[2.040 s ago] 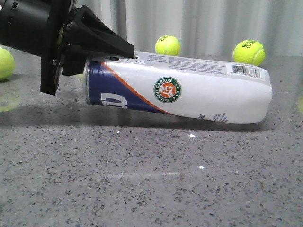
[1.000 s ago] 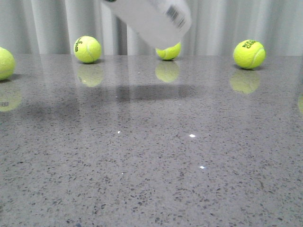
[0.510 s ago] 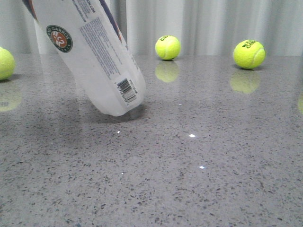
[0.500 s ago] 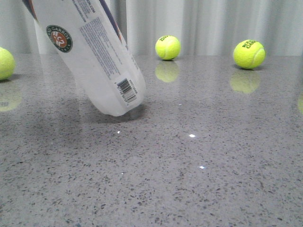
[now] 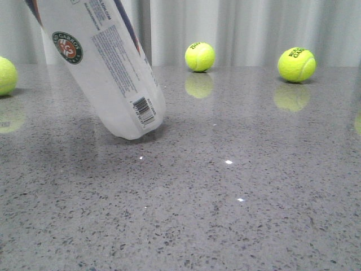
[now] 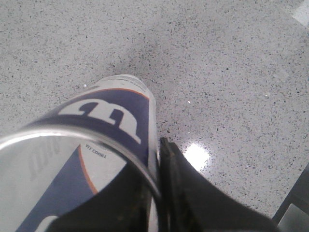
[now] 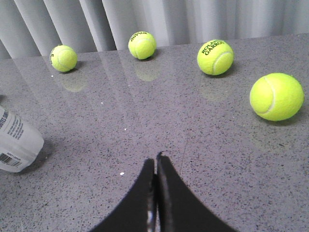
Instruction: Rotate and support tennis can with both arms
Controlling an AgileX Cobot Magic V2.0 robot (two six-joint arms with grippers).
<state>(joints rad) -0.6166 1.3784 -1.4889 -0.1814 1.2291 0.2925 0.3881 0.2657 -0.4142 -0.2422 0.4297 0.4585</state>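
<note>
- Jaws of the left gripper (image 6: 157, 193): we see one black finger pressed against the silver rim of the tennis can (image 5: 101, 62); the other finger is hidden, so we cannot confirm the grip.
- Jaws of the right gripper (image 7: 155, 193): we find the two black fingers pressed together with nothing between them, well apart from the can.
- We note the can tilted steeply, its lower end with the barcode resting on the grey speckled tabletop (image 5: 225, 214) and its upper end leaning left out of the front view.
- We count tennis balls (image 5: 199, 56) lying apart near the curtain (image 5: 254, 28).
</note>
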